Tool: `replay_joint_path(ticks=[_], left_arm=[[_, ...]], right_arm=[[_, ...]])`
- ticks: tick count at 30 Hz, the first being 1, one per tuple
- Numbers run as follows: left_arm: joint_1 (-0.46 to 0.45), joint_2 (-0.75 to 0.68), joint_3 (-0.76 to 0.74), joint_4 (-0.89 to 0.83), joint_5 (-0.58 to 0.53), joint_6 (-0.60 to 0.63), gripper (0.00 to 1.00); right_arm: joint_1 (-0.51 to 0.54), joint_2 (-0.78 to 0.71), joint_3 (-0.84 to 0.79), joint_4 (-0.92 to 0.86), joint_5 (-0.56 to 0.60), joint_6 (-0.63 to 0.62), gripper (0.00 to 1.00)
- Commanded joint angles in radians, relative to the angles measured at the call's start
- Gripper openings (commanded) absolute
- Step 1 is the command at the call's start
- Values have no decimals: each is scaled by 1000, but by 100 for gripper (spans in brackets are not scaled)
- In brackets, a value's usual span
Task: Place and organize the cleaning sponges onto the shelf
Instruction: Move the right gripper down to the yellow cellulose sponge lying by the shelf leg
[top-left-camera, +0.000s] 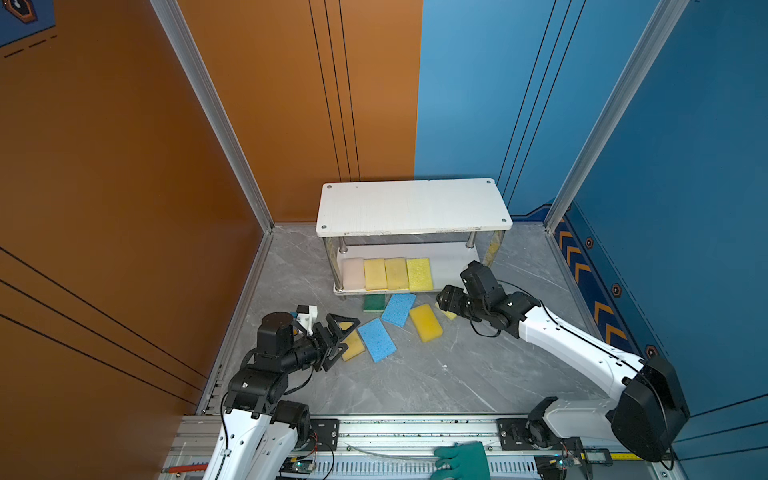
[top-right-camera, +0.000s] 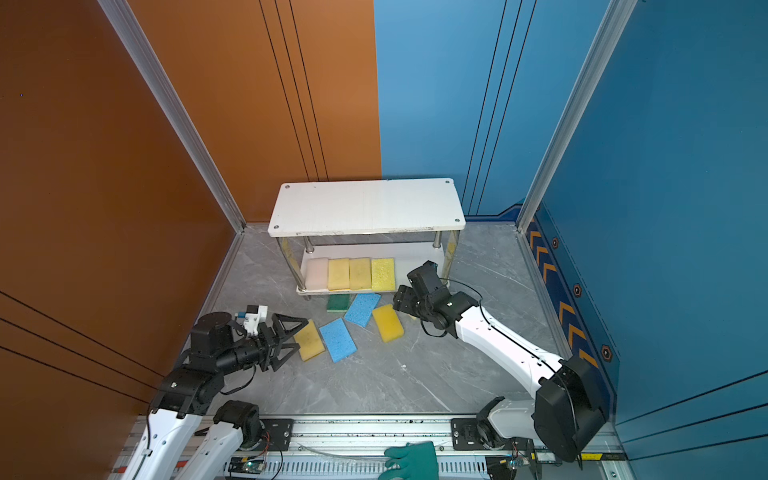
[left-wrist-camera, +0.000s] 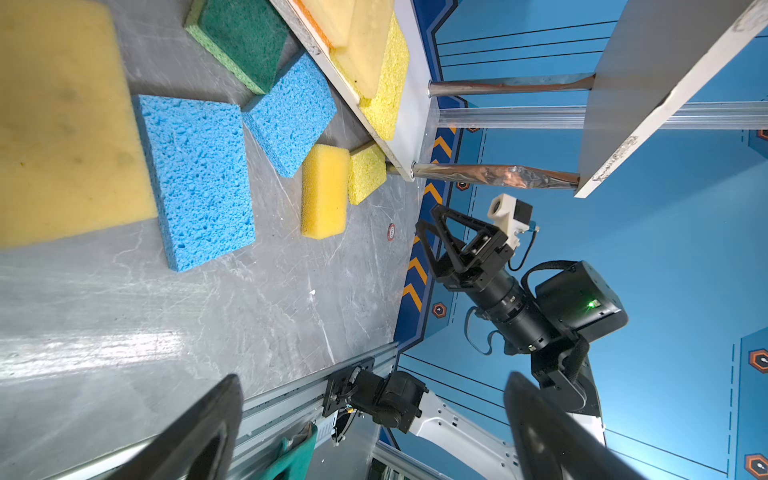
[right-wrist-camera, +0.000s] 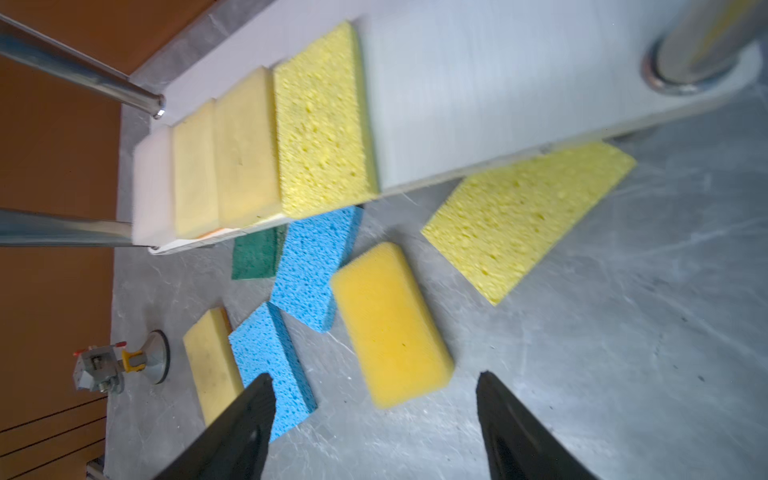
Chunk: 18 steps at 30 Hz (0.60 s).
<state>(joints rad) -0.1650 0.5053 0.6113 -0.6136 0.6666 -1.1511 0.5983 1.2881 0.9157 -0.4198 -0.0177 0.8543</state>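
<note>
Four sponges shelved, six left on the desk

You have four sponges in a touching row at the left end of the shelf's (top-left-camera: 413, 208) lower board (top-left-camera: 453, 270): a pink sponge (top-left-camera: 353, 273), two dull yellow (top-left-camera: 375, 273) (top-left-camera: 396, 273), and one bright yellow (top-left-camera: 419, 274); the rest of that board and the top board are bare; six lie loose on the desk (top-left-camera: 436, 374) in front: a green sponge (top-left-camera: 374, 303) against the shelf's front edge, two blue sponges (top-left-camera: 398, 309) (top-left-camera: 377, 340), a thick yellow sponge (top-left-camera: 426, 322), a worn yellow sponge (top-left-camera: 353, 347), and a pale yellow sponge (right-wrist-camera: 528, 220); your left tool (top-left-camera: 352, 333) hangs wide open and empty over the worn yellow sponge; your right tool (left-wrist-camera: 426, 216) has its jaws apart with nothing between them, near the pale yellow sponge; by my reckoning you are under halfway.
</note>
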Motion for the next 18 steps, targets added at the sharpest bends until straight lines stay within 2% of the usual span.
replay_joint_path(ticks=[1, 5, 8, 18], left_arm=[[-24, -14, -39, 5, 1, 14, 98], [-54, -42, -64, 5, -27, -6, 98], [-70, -54, -74, 6, -44, -16, 98], [-81, -73, -83, 5, -58, -31, 98]], right_arm=[[-39, -50, -83, -33, 4, 89, 75], [-95, -54, -146, 20, -51, 116, 69], [-124, -23, -164, 60, -70, 116, 58], [-158, 165, -106, 151, -118, 109, 55]])
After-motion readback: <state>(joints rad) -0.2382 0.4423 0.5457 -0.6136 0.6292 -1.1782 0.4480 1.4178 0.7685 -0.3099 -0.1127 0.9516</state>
